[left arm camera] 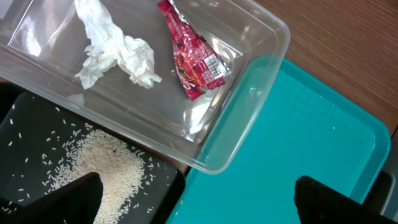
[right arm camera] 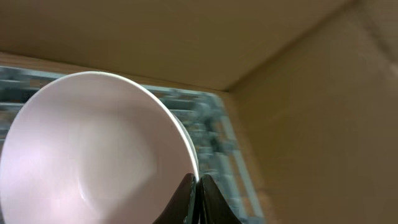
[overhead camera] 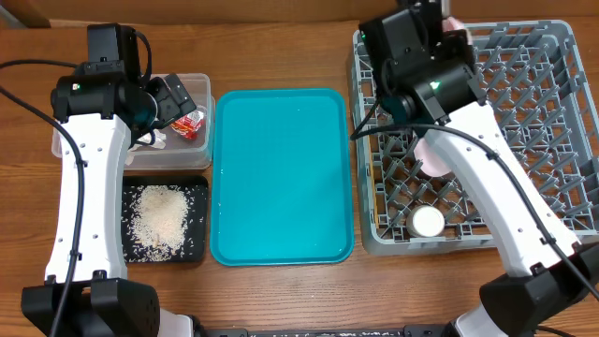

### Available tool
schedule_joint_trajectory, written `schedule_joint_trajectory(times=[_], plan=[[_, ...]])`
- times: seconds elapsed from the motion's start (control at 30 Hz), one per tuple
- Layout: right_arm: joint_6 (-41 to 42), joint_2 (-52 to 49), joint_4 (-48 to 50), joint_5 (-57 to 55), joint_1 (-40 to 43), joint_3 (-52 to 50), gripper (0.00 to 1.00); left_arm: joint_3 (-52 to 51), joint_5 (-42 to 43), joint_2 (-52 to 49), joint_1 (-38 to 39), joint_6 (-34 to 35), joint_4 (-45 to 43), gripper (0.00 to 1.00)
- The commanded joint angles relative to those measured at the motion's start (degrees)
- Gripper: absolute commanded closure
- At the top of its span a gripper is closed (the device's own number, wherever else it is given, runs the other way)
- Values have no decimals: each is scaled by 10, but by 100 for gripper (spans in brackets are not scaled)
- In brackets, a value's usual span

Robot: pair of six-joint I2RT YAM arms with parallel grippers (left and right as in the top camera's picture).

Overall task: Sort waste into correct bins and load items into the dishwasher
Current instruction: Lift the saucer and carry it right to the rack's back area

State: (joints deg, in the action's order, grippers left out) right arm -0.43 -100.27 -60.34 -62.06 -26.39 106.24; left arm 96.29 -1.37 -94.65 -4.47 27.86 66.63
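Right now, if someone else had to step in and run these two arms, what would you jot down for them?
Left gripper: open, holding nothing, above the clear tub and black tray.
Right gripper: shut on the rim of the pale pink bowl, at the dish rack.
Done: tissue and red wrapper in the tub; rice on the black tray; white cup in the rack.
To do: release the bowl once seated. Chopsticks not visible.
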Motion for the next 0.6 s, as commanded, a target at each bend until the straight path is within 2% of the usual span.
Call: schedule_joint_trajectory(times=[0.0,0.4,0.57], plan=[[-82,-12,-9,-121,7,6,96,5,-5,3,4,-13,0,0],[-424,-53,-4,-129,-43,6,96,5,-5,3,4,-13,0,0],[-486,-72,-2,-129,-54,1,96,5,-5,3,4,-13,0,0]])
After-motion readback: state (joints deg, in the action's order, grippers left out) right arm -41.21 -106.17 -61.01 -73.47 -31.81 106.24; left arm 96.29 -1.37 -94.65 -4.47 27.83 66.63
